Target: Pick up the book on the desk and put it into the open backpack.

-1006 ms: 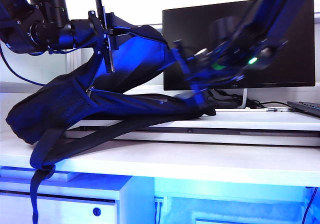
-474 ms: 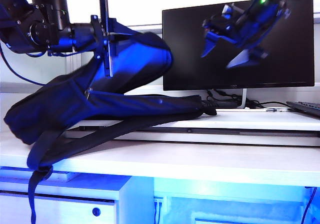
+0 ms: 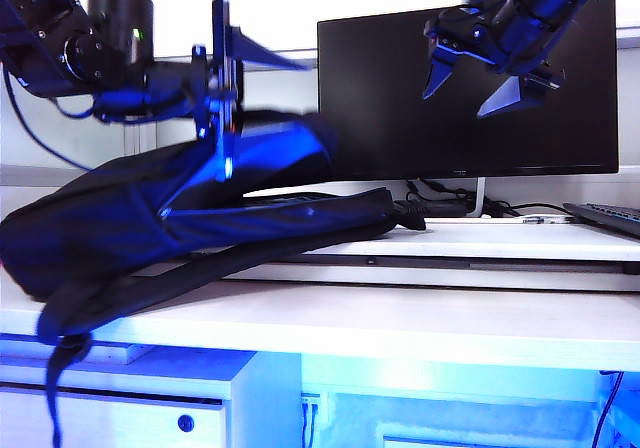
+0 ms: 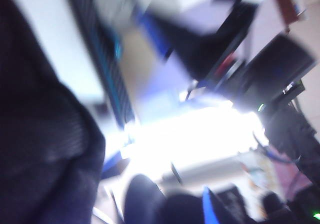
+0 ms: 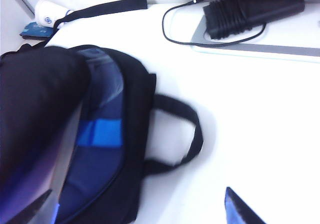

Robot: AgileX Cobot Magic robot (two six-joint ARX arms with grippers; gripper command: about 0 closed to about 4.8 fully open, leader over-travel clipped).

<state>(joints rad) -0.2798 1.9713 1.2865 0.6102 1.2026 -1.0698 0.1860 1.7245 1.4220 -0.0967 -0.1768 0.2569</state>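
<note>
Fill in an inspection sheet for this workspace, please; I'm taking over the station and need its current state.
Surface: white desk, front strip bare.
Job's things: backpack lies on the desk, mouth toward the monitor, blue lining showing; book visible inside.
Clutter: monitor, keyboard, power brick.
Grippers: left tool by the backpack's raised flap, grip unclear; right tool open, empty, high before the monitor.
Cables: black cord looped by the brick.
Surroundings: drawer cabinet under the desk.
</note>
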